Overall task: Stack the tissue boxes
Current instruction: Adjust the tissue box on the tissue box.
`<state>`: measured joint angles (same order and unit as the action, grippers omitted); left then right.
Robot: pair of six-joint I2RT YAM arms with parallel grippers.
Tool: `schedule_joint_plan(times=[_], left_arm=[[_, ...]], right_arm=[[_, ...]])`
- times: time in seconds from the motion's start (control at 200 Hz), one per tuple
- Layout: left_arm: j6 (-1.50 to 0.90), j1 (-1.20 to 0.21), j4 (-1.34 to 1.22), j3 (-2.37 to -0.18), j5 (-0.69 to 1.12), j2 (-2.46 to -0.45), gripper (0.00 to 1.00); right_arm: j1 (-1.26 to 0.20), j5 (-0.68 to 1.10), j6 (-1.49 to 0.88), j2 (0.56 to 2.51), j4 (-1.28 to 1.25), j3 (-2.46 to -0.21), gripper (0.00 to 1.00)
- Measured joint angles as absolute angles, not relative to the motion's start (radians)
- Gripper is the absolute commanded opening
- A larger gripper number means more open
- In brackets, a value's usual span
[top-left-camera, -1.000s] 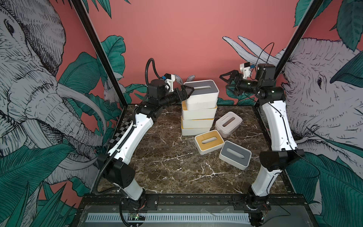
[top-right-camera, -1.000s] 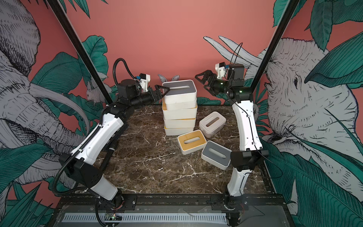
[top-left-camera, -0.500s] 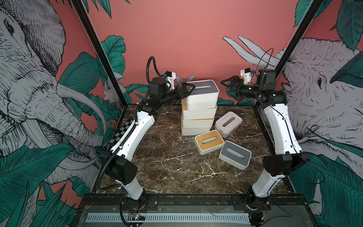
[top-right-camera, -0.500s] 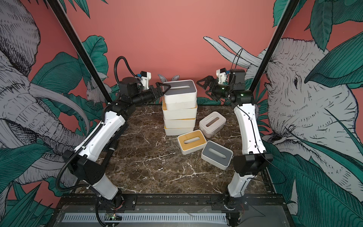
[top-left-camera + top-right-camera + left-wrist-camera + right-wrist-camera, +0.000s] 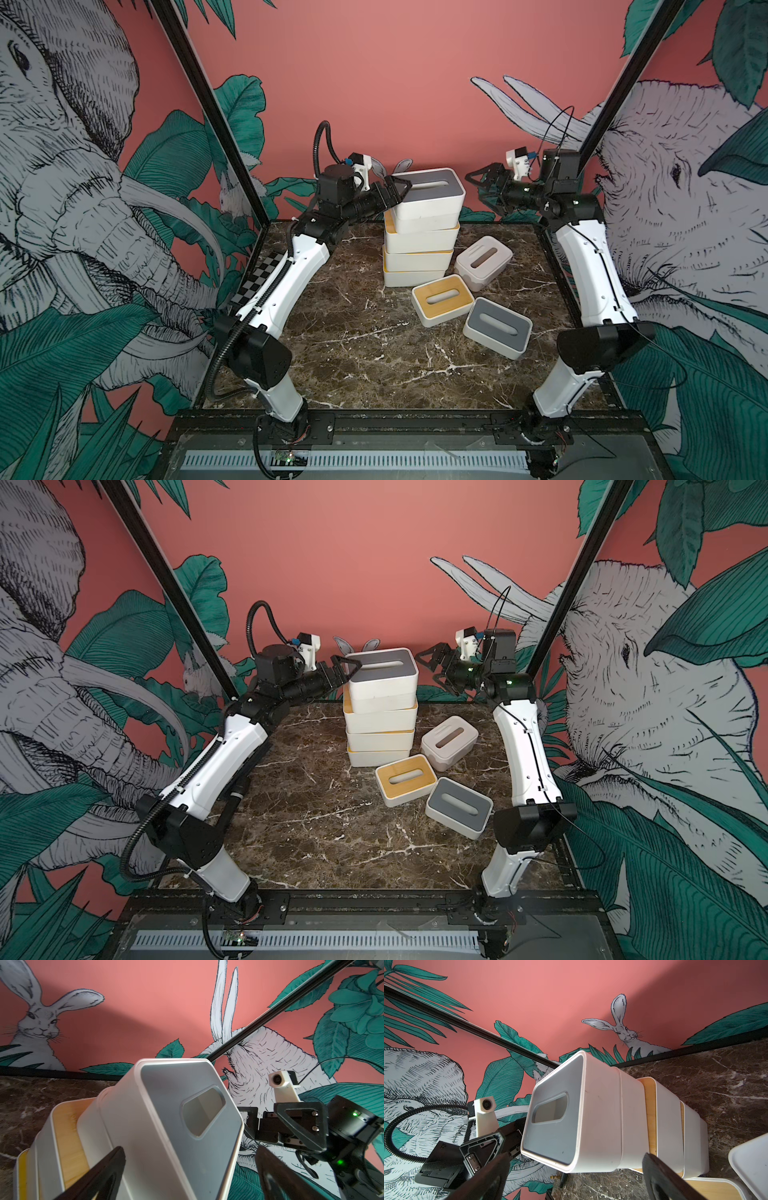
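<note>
A stack of tissue boxes stands at the back middle of the table. Its top box (image 5: 428, 195) (image 5: 382, 675) has a grey lid, and the boxes under it have bamboo lids. My left gripper (image 5: 397, 187) (image 5: 190, 1151) is open, with its fingers on either side of that top box's (image 5: 187, 1115) left end and a gap on each side. My right gripper (image 5: 482, 187) (image 5: 576, 1159) is open too and hangs a little off the box's (image 5: 554, 1122) right end. Loose on the table lie a pale-lidded box (image 5: 484, 262), a bamboo-lidded box (image 5: 442, 299) and a grey-lidded box (image 5: 496, 326).
The marble table (image 5: 353, 345) is walled by painted panels at the back and sides, with slanting black frame posts (image 5: 216, 124) at the back corners. A checkerboard panel (image 5: 266, 270) leans at the left edge behind my left arm. A black rail (image 5: 415, 419) runs along the front.
My left gripper has barely moved, and its open fingers still flank the top box's left end. The right arm shifted slightly by the box's right end. The stack's top box has shifted slightly right.
</note>
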<state>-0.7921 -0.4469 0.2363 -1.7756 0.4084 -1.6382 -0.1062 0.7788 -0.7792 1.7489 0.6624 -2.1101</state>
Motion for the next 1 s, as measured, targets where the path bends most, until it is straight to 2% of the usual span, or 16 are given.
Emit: schedule_joint_plan(times=[0.15,0.25,0.35,0.62,0.725,0.82,1.0], left_arm=[[-0.833,-0.447,0.216,-1.603,0.361,-1.476,0.95],[-0.884,-0.447,0.176,-1.477,0.349,-1.357,0.78],[-0.926,-0.447,0.157,-1.386,0.338,-1.276,0.57],[-1.01,-0.479,0.14,-1.294,0.342,-1.275,0.25],[-1.041,-0.511,0.105,-1.293,0.348,-1.328,0.16],[-1.06,-0.53,0.076,-1.294,0.348,-1.379,0.12],[-1.091,-0.54,0.039,-1.294,0.347,-1.452,0.09]], right_arm=[[-0.106,0.779,-0.78,1.732,0.653,-2.084,0.99],[-0.106,0.779,-0.782,1.721,0.641,-2.072,0.99],[-0.104,0.782,-0.782,1.718,0.634,-2.066,0.99],[-0.096,0.785,-0.782,1.705,0.617,-2.02,0.99],[-0.096,0.788,-0.781,1.693,0.611,-1.996,0.99],[-0.096,0.791,-0.781,1.682,0.609,-1.977,0.99],[-0.096,0.807,-0.791,1.662,0.568,-1.932,0.99]])
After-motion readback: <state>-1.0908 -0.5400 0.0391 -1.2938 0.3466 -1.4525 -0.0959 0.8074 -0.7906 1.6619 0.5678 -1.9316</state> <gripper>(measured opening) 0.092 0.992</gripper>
